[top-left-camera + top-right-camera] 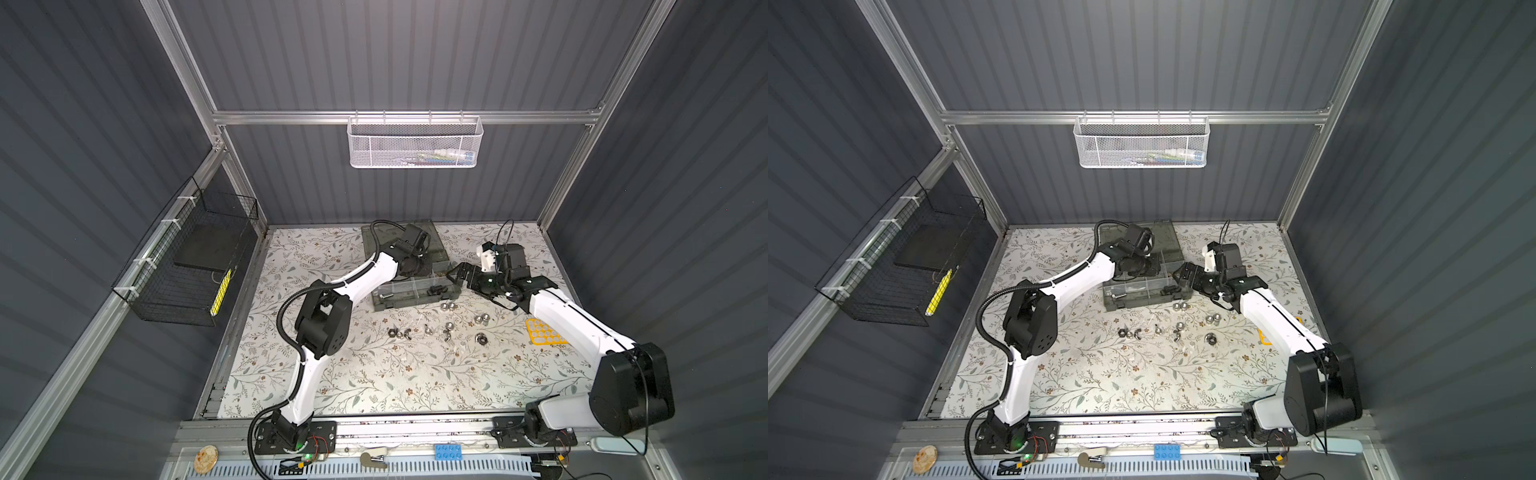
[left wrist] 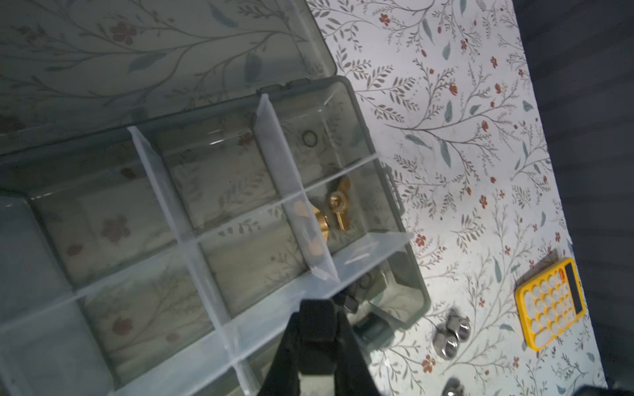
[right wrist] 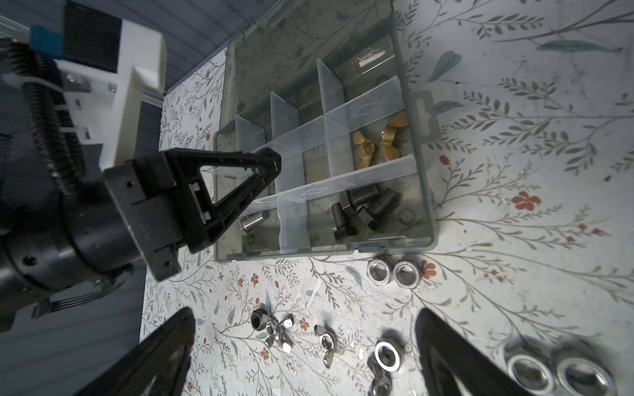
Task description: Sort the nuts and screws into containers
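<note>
The translucent grey-green organiser case point(image 1: 395, 305) lies open at the back of the table, lid folded flat behind it. Its containers hold two brass wing nuts point(image 3: 377, 144), three black bolts point(image 3: 363, 205) and a silver bolt point(image 3: 254, 221). My left gripper point(image 2: 319, 305) hangs over the case's dividers, with something small held between its fingers. Just off the right end of the case, my right gripper point(image 1: 457, 272) is open and empty. Loose silver nuts and wing nuts point(image 1: 449, 328) lie on the table in front of the case, some of them between the right fingers point(image 3: 164, 353) in the right wrist view.
A yellow calculator point(image 1: 540, 330) lies on the table at the right, partly under my right arm. A white mesh basket point(image 1: 415, 143) hangs on the back wall, and a black wire basket point(image 1: 187, 266) on the left wall. The floral table point(image 1: 374, 382) has metal rails along its front.
</note>
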`<action>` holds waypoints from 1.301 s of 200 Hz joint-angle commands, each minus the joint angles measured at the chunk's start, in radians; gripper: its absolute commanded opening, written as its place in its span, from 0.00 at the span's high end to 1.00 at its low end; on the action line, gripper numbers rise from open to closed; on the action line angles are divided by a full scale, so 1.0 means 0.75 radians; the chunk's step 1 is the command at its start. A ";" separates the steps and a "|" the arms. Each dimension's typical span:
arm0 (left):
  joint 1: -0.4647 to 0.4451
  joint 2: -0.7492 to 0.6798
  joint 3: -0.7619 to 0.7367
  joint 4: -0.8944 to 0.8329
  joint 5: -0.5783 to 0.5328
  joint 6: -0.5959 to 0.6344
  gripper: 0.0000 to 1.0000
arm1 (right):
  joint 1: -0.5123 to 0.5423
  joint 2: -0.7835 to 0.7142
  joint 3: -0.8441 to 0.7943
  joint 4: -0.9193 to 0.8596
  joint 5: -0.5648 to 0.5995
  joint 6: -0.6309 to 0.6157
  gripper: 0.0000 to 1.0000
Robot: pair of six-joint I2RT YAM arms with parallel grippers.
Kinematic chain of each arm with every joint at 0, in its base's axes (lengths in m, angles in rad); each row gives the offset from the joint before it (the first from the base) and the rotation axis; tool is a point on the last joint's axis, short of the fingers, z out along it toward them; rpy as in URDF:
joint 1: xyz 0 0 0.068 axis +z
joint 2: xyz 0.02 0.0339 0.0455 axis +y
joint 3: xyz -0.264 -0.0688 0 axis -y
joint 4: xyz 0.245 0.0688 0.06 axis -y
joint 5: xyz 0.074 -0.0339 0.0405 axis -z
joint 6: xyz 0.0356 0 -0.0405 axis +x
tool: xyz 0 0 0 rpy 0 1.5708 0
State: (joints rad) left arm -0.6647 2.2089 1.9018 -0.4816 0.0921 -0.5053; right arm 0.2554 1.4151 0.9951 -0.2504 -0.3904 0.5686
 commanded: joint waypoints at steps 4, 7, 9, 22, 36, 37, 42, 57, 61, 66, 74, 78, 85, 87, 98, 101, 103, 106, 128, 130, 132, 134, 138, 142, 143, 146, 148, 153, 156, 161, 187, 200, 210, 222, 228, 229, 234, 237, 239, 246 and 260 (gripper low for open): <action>0.028 0.059 0.073 0.038 0.060 -0.005 0.91 | -0.004 0.032 -0.013 0.047 -0.039 0.015 0.01; 0.030 0.066 0.077 0.039 0.058 -0.007 0.91 | -0.004 0.035 -0.014 0.049 -0.038 0.018 0.01; 0.031 0.073 0.079 0.039 0.056 -0.007 0.91 | -0.005 0.037 -0.015 0.051 -0.039 0.017 0.01; 0.038 0.110 0.098 0.036 0.057 -0.009 0.91 | -0.005 0.046 -0.024 0.061 -0.038 0.023 0.01; 0.042 0.142 0.106 0.035 0.073 -0.015 0.91 | -0.005 0.055 -0.026 0.064 -0.038 0.028 0.01; 0.042 0.144 0.105 0.036 0.073 -0.014 0.91 | -0.005 0.056 -0.026 0.065 -0.039 0.028 0.01; 0.041 0.149 0.098 0.041 0.077 -0.015 0.90 | -0.005 0.057 -0.026 0.066 -0.039 0.027 0.01; 0.042 0.149 0.071 0.066 0.084 -0.030 0.90 | -0.005 0.059 -0.033 0.066 -0.037 0.024 0.01; 0.042 0.151 0.068 0.071 0.086 -0.033 0.89 | -0.005 0.059 -0.032 0.065 -0.037 0.024 0.01; 0.042 0.152 0.066 0.075 0.091 -0.034 0.89 | -0.005 0.059 -0.036 0.066 -0.036 0.023 0.01; 0.042 0.159 0.068 0.075 0.096 -0.036 0.88 | -0.007 0.056 -0.042 0.065 -0.032 0.024 0.01; 0.042 0.163 0.070 0.075 0.099 -0.036 0.88 | -0.005 0.056 -0.045 0.066 -0.031 0.024 0.01; 0.042 0.167 0.074 0.072 0.103 -0.036 0.88 | -0.005 0.051 -0.051 0.068 -0.028 0.025 0.01; 0.041 0.169 0.074 0.070 0.103 -0.036 0.88 | -0.005 0.048 -0.055 0.070 -0.028 0.028 0.01; 0.042 0.174 0.072 0.069 0.108 -0.038 0.87 | -0.005 0.040 -0.066 0.073 -0.022 0.031 0.01; 0.041 0.176 0.070 0.071 0.112 -0.039 0.87 | -0.005 0.039 -0.068 0.072 -0.022 0.031 0.01; 0.042 0.177 0.069 0.073 0.112 -0.038 0.87 | -0.005 0.037 -0.070 0.072 -0.020 0.031 0.01; 0.042 0.176 0.067 0.073 0.111 -0.038 0.86 | -0.005 0.035 -0.072 0.073 -0.019 0.030 0.01; 0.042 0.176 0.048 0.081 0.118 -0.041 0.86 | -0.006 0.026 -0.084 0.070 -0.009 0.027 0.01; 0.041 0.177 0.045 0.080 0.117 -0.042 0.86 | -0.005 0.025 -0.087 0.070 -0.008 0.028 0.01; 0.041 0.176 0.044 0.083 0.118 -0.042 0.85 | -0.006 0.024 -0.087 0.070 -0.008 0.029 0.01; 0.041 0.176 0.040 0.084 0.118 -0.042 0.85 | -0.006 0.024 -0.088 0.070 -0.007 0.029 0.01; 0.041 0.175 0.038 0.083 0.117 -0.041 0.85 | -0.005 0.024 -0.089 0.070 -0.008 0.028 0.01; 0.041 0.174 0.036 0.083 0.117 -0.042 0.84 | -0.005 0.023 -0.091 0.069 -0.008 0.027 0.01; 0.042 0.174 0.035 0.084 0.117 -0.043 0.83 | -0.005 0.023 -0.091 0.069 -0.007 0.027 0.01; 0.040 0.174 0.033 0.083 0.118 -0.042 0.82 | -0.005 0.023 -0.092 0.068 -0.007 0.028 0.01; 0.041 0.174 0.033 0.083 0.118 -0.042 0.82 | -0.005 0.022 -0.091 0.068 -0.008 0.028 0.01; 0.040 0.175 0.031 0.079 0.116 -0.042 0.81 | -0.006 0.023 -0.091 0.068 -0.007 0.028 0.01; 0.040 0.174 0.029 0.078 0.115 -0.041 0.81 | -0.005 0.024 -0.091 0.068 -0.009 0.027 0.01; 0.041 0.172 0.025 0.081 0.112 -0.042 0.80 | -0.005 0.024 -0.091 0.068 -0.009 0.027 0.01; 0.042 0.153 0.016 0.069 0.107 -0.034 0.65 | -0.005 0.013 -0.093 0.058 0.004 0.027 0.01; 0.041 0.138 0.008 0.056 0.102 -0.028 0.59 | -0.005 0.002 -0.094 0.051 0.008 0.025 0.01; 0.042 0.118 -0.005 0.053 0.094 -0.024 0.53 | -0.005 -0.005 -0.099 0.049 0.009 0.025 0.01; 0.042 0.088 -0.023 0.053 0.085 -0.017 0.49 | -0.005 -0.019 -0.108 0.046 0.010 0.024 0.01; 0.040 0.073 -0.031 0.054 0.080 -0.016 0.47 | -0.006 -0.025 -0.112 0.044 0.011 0.024 0.01; 0.041 0.071 -0.033 0.054 0.079 -0.015 0.46 | -0.005 -0.027 -0.112 0.042 0.012 0.024 0.01; 0.040 0.060 -0.038 0.051 0.075 -0.014 0.44 | -0.005 -0.034 -0.115 0.040 0.016 0.025 0.01; 0.040 0.052 -0.042 0.051 0.073 -0.014 0.42 | -0.005 -0.037 -0.116 0.035 0.020 0.024 0.01; 0.041 0.048 -0.044 0.051 0.072 -0.013 0.42 | -0.005 -0.040 -0.117 0.033 0.021 0.023 0.01; 0.040 0.031 -0.050 0.047 0.070 -0.011 0.39 | -0.005 -0.049 -0.119 0.023 0.027 0.020 0.01; 0.041 -0.009 -0.070 0.046 0.066 -0.010 0.31 | -0.005 -0.068 -0.120 -0.003 0.034 0.013 0.01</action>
State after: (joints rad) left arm -0.6395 2.2742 1.8835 -0.3985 0.1654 -0.5259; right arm 0.2550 1.3987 0.9161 -0.2111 -0.3870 0.5842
